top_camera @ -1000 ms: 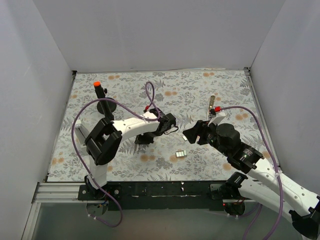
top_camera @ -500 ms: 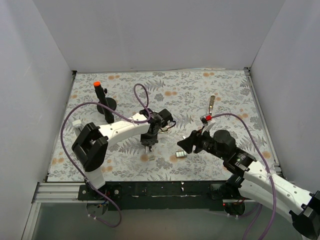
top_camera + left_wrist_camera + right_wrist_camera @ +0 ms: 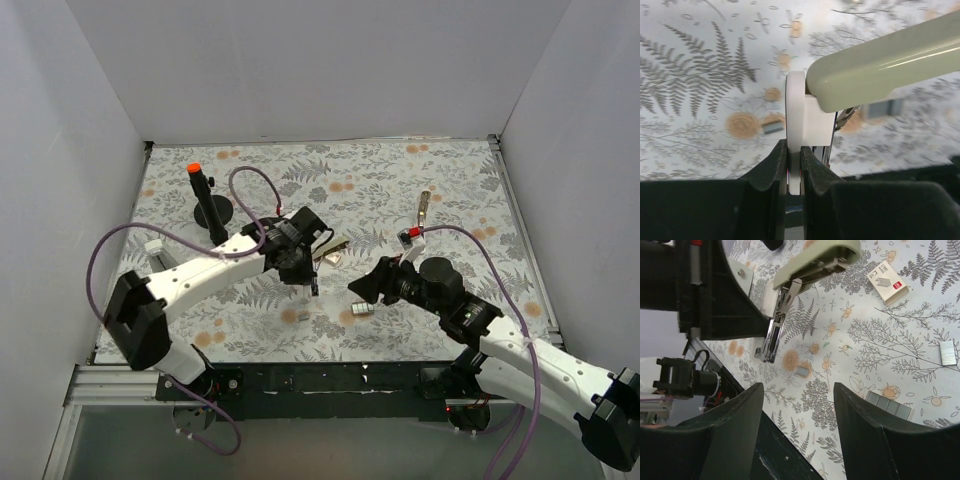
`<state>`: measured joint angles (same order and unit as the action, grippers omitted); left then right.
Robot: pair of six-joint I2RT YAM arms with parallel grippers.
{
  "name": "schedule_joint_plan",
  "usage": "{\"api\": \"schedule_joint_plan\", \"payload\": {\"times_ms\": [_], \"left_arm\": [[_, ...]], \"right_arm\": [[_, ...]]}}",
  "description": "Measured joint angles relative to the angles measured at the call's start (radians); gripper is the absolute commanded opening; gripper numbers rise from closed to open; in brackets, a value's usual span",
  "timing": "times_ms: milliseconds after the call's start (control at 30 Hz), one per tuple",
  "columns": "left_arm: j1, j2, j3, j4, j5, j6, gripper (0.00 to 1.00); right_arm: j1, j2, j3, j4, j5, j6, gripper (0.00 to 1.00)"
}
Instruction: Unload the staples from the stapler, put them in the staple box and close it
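- Between the tightly closed fingers of the left claw [image 3: 794, 170]: the stapler [image 3: 880, 65], gripped by its white rear plate [image 3: 807, 120]; its beige top runs right, cut off by the frame edge.
- Behind that plate, the metal magazine [image 3: 842, 122] is mostly hidden.
- Beneath the empty, wide-spread right claw [image 3: 797, 390]: staples [image 3: 888, 405] on the floral table [image 3: 920, 320], blurred from the left wrist.

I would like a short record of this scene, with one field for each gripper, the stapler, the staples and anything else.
left gripper: shut on the stapler
right gripper: open, holding nothing
stapler: held off the table, opened, metal tray hanging below the beige top
staples: loose blocks lying on the table
small box: on the table, beside the stapler
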<state>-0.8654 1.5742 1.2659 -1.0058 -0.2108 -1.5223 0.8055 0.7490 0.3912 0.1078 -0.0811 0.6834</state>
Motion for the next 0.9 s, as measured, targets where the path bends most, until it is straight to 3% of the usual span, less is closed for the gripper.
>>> {"api": "schedule_joint_plan", "payload": {"times_ms": [267, 533, 667, 833, 867, 900], "left_arm": [[0.031, -0.300, -0.209, 0.326, 0.267, -0.067, 0.00], [0.039, -0.328, -0.322, 0.525, 0.431, -0.110, 0.00], [0.040, -0.328, -0.330, 0.576, 0.464, -0.112, 0.00], [0.043, -0.324, -0.330, 0.623, 0.491, -0.108, 0.00], [0.044, -0.323, -0.330, 0.628, 0.492, -0.107, 0.00], [0.045, -0.320, -0.331, 0.632, 0.492, -0.106, 0.00]], "right_arm": [[0.003, 0.051, 0.068, 0.037, 0.039, 0.136, 0.69], [0.014, 0.176, 0.145, 0.088, 0.058, 0.172, 0.68], [0.035, 0.222, 0.177, 0.085, 0.090, 0.172, 0.62], [0.054, 0.265, 0.208, 0.074, 0.128, 0.151, 0.44], [0.055, 0.274, 0.214, 0.076, 0.131, 0.151, 0.37], [0.056, 0.280, 0.222, 0.075, 0.132, 0.147, 0.22]]}}
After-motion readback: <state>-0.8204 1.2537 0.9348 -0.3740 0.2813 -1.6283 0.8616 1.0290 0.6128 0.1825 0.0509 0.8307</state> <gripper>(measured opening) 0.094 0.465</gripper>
